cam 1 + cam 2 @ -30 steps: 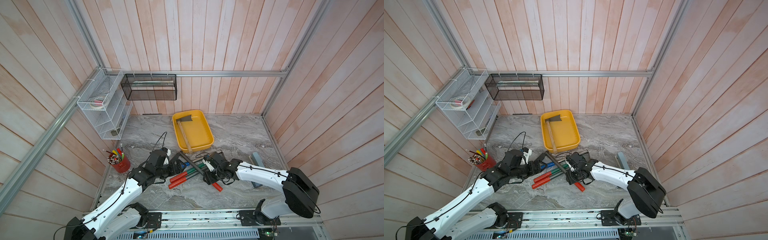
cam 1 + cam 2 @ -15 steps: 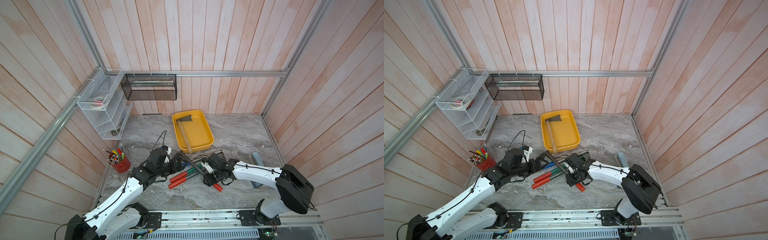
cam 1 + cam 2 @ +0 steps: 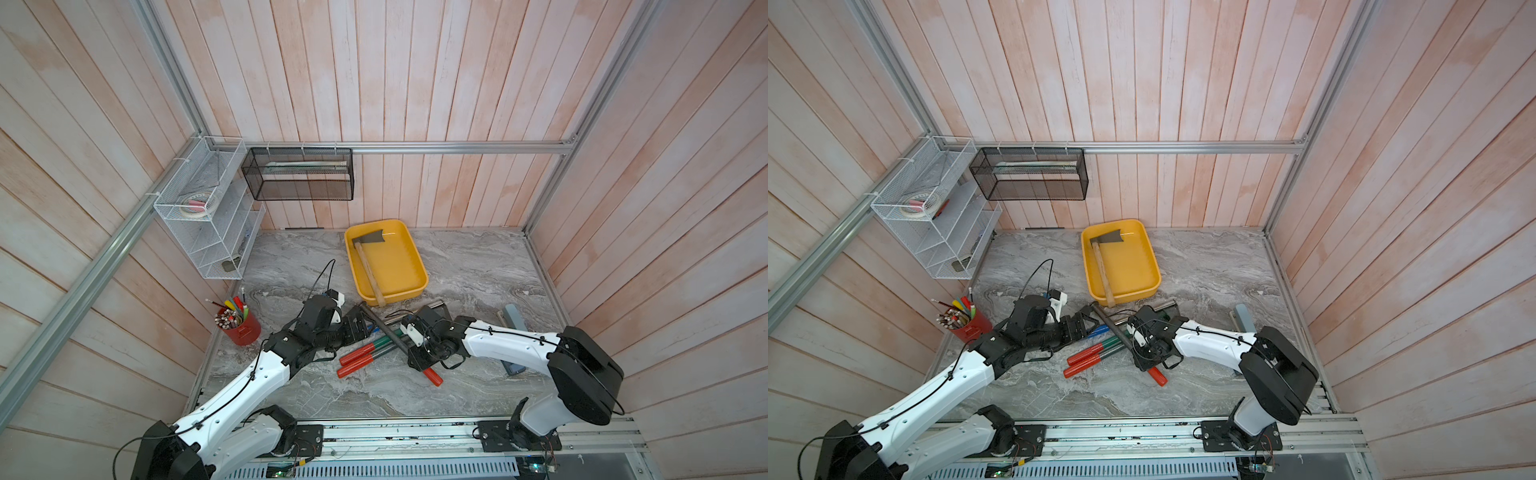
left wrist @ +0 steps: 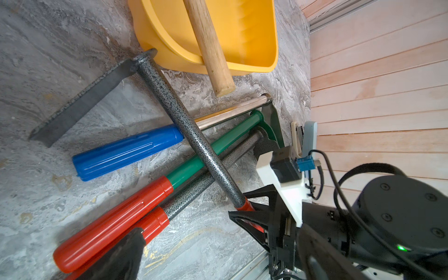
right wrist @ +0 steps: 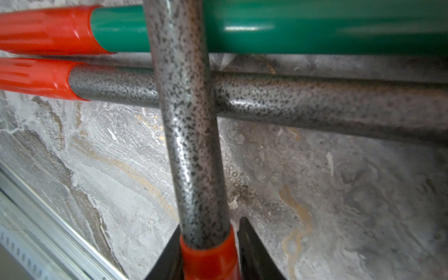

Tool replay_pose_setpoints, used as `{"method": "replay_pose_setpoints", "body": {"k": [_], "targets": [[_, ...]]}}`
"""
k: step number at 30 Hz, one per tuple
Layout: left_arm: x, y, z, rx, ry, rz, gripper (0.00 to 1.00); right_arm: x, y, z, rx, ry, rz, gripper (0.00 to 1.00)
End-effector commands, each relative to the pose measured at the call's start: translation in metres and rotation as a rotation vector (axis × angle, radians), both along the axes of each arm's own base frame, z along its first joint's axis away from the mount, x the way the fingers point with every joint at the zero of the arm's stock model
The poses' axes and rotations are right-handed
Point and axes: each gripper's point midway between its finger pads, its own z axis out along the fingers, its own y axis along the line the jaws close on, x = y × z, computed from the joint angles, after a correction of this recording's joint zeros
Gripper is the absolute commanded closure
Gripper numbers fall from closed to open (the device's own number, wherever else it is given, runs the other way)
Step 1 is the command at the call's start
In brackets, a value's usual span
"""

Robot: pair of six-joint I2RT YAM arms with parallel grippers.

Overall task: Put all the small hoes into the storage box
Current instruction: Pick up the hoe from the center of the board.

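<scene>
The small hoe [image 3: 384,328] [image 3: 1113,329] has a speckled grey shaft [image 5: 191,145], a flat dark blade [image 4: 80,104] and a red grip. It lies on the marble floor, crossed over other tool handles. My right gripper [image 5: 211,225] [image 3: 419,360] is shut on the hoe where the shaft meets the red grip [image 5: 208,261]. My left gripper [image 3: 363,326] [image 4: 218,261] stands open beside the blade end and holds nothing. The yellow storage box [image 3: 395,266] [image 3: 1129,266] sits just beyond the hoe. An axe [image 3: 370,237] lies in it, its wooden handle [image 4: 208,48] sticking out over the near rim.
Under the hoe lie a blue-handled tool [image 4: 126,152], a green-shafted tool [image 4: 218,143] and a second speckled tool [image 5: 315,104], both with red grips. A red pen cup [image 3: 239,328] stands at the left wall. A grey-blue block [image 3: 513,318] lies right. A wire rack [image 3: 208,232] and mesh basket [image 3: 299,174] hang behind.
My right gripper has closed its fingers onto the hoe's red grip and shifted slightly toward the handle end. The left arm and the hoe's grip end have moved slightly; the other tools have stayed put.
</scene>
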Motion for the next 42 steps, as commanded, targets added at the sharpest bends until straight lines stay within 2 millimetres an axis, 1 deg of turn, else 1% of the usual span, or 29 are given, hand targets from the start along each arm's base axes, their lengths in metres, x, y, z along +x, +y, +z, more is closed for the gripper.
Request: {"method": "replay_pose_setpoints", "body": {"k": [1,2,5,10,12,21,26,37,42], "targets": [[0.003,-0.001,0.004,-0.003,-0.029,-0.001,0.00,-0.001,0.007,0.008,0.015,0.007,0.018,0.69],[0.003,-0.001,0.004,-0.004,-0.029,0.000,0.00,0.000,0.007,0.008,0.016,0.008,0.017,0.71],[0.002,-0.001,0.000,0.000,-0.019,0.000,0.00,-0.001,0.007,0.011,0.019,0.007,0.018,0.73],[0.000,-0.001,0.000,-0.010,-0.015,0.002,0.00,-0.004,0.009,0.018,0.046,0.012,0.022,0.81],[0.000,0.000,0.002,-0.013,-0.017,0.005,0.00,-0.004,0.012,0.023,0.068,0.011,0.025,0.86],[-0.002,0.002,0.005,-0.010,-0.015,0.009,0.00,-0.010,0.025,0.048,0.152,0.019,0.059,1.00],[-0.003,0.004,0.008,-0.010,-0.022,0.015,0.00,-0.015,0.036,0.061,0.191,0.016,0.087,1.00],[-0.004,0.015,0.009,0.015,-0.032,0.033,0.00,-0.008,0.047,0.081,0.224,-0.004,0.066,1.00],[0.000,0.023,0.014,0.021,-0.047,0.050,0.00,-0.002,0.049,0.094,0.237,-0.034,0.057,1.00]]}}
